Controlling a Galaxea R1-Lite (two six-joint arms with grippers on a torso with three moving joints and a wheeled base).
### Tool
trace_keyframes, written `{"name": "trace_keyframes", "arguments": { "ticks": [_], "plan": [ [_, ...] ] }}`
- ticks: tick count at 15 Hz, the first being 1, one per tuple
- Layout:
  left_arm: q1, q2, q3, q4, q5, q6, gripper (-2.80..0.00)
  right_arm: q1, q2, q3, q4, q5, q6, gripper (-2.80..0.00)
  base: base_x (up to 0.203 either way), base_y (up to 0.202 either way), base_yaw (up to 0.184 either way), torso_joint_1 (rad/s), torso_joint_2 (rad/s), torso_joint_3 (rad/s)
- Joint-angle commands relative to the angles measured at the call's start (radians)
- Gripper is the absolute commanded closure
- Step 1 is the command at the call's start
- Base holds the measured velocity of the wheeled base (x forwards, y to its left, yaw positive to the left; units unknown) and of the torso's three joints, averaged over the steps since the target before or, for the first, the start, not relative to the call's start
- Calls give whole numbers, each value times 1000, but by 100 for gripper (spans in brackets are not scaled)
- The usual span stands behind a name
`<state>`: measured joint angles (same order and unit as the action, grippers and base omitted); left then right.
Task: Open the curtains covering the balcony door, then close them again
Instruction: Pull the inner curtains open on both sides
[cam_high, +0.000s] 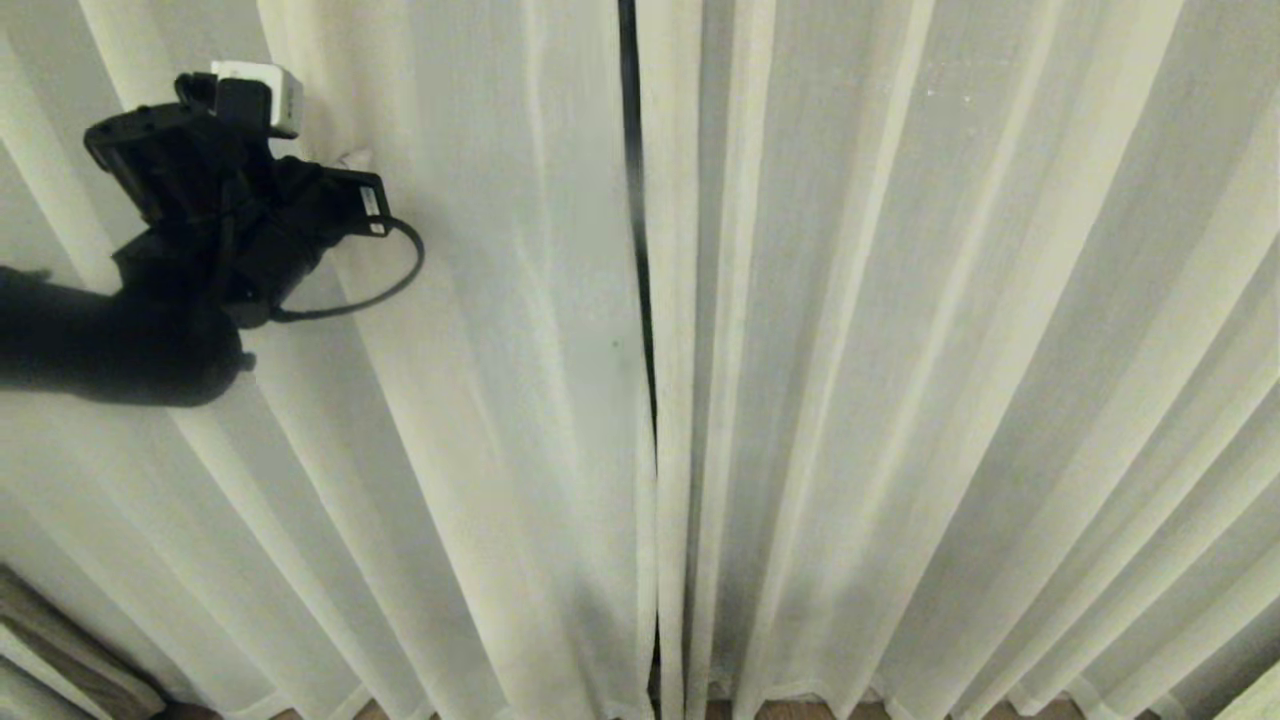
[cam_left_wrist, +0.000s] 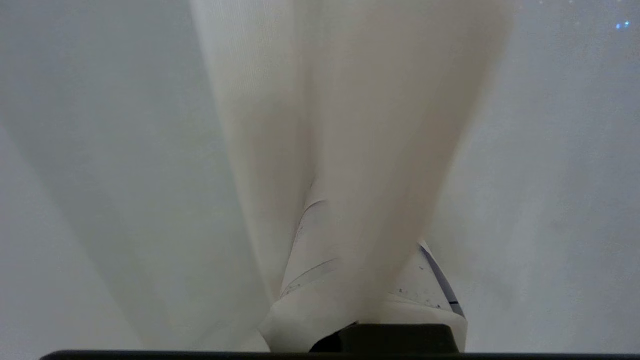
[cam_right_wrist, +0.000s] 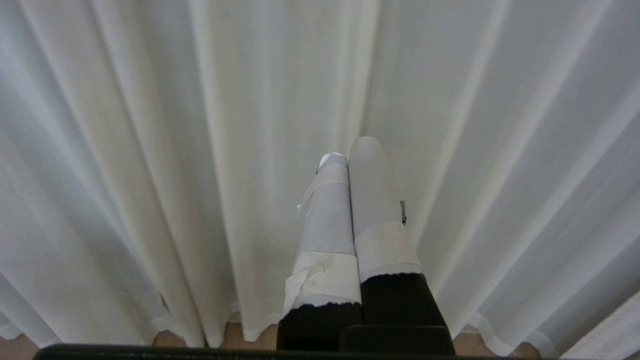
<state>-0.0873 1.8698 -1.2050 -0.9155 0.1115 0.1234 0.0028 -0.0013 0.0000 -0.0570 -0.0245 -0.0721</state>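
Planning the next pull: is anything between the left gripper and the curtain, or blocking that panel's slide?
Nothing visible. The left gripper is shut on a pleat of the curtains, left of the narrow dark centre gap. Only hanging fabric lies either side.

floor: brown wood strip (cam_high: 790, 710) low in head view | furniture: beige-brown edge of something (cam_high: 60, 650), lower left, type unclear | light: dim, soft, even
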Motion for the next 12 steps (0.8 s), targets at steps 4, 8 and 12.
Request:
{"name": "trace_keyframes", "arguments": {
  "ticks": [4, 8, 12],
  "plan": [
    [15, 2, 12, -21, 0, -2, 0, 0, 1, 0, 0, 0, -2, 0, 0, 185, 0, -1, 5, 4],
    [17, 2, 12, -20, 0, -2, 0, 0, 1, 0, 0, 0, -1, 0, 0, 184, 2, 2, 0, 3],
    [17, 8, 12, -22, 2, -1, 0, 0, 1, 0, 0, 0, 0, 0, 0, 184, 0, 1, 1, 3]
  ]
}}
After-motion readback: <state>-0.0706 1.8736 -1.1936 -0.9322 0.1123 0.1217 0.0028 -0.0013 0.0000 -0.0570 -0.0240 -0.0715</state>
